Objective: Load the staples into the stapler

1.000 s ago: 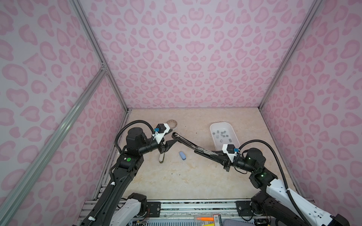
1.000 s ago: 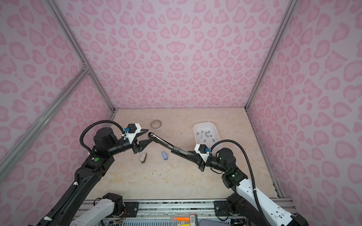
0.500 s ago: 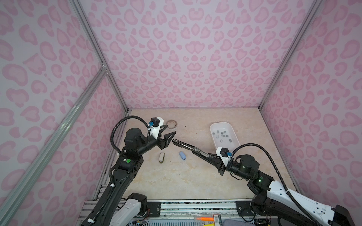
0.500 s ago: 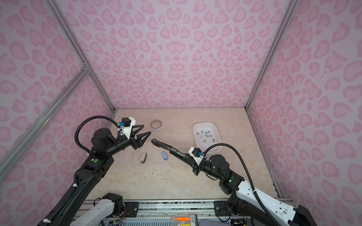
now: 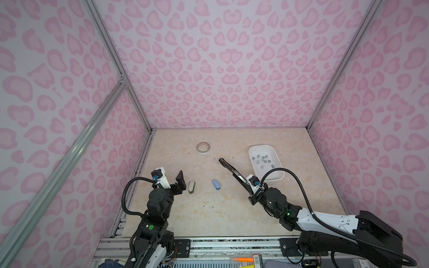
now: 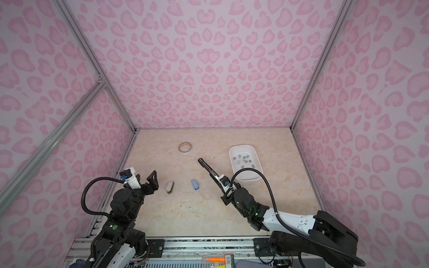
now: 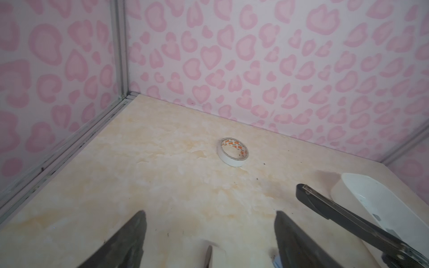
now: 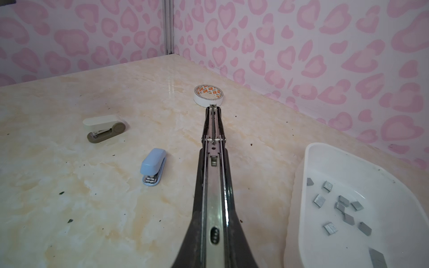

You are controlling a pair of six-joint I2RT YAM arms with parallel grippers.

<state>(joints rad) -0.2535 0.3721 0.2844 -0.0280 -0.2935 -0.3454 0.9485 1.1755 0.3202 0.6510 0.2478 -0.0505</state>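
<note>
**Contents of the worktop, by kind.**

- Staplers, three: one long black stapler near centre. One pale blue mini stapler and one cream-and-olive mini stapler lie toward 9 o'clock.
- Tape roll, one, at 11 o'clock.
- White tray, one, at 2 o'clock.
- Staple strips in the tray, roughly ten; the exact count is uncertain where they overlap.
- Robot arms, two: left arm at 8 o'clock, right arm at 4 o'clock.

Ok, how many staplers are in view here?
3. A long black stapler is held in the right gripper. A small blue stapler lies on the table near the middle. A cream and olive stapler lies further left in both top views. None appears hidden.
</note>
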